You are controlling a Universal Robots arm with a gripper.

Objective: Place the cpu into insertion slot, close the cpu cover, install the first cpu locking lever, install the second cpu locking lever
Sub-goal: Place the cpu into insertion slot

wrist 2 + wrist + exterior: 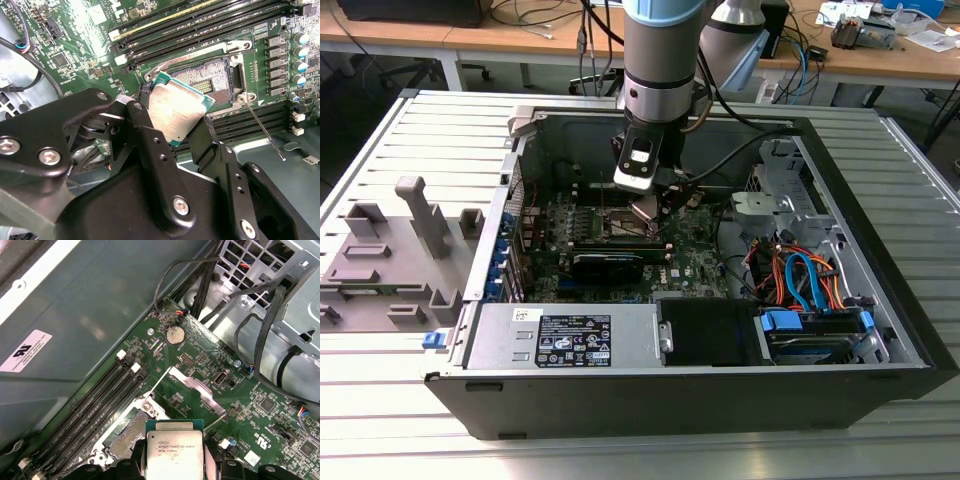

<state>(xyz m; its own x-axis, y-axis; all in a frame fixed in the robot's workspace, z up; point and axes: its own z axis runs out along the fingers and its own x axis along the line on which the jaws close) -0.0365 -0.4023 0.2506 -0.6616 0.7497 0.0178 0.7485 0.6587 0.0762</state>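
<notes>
My gripper (651, 203) hangs inside the open computer case, shut on the cpu (645, 212), a small square chip with a silvery top. In both wrist views the two black fingers (146, 134) clamp the cpu (177, 107) by opposite edges, and it is tilted just above the insertion slot (212, 80). The slot (127, 432) lies open, its pin field bare inside a silver rim. The cpu (174, 452) hovers at its edge. A silvery plate, apparently the cpu cover (197, 387), stands swung up beside the slot. One thin locking lever (265, 129) sticks out, released.
Long black memory slots (200, 25) run alongside the socket. A black graphics card (608, 265) lies near the socket, with the power supply (570, 335) in front. Orange and blue cables (800, 280) crowd the exterior view's right. A grey fixture (390, 250) sits outside the case.
</notes>
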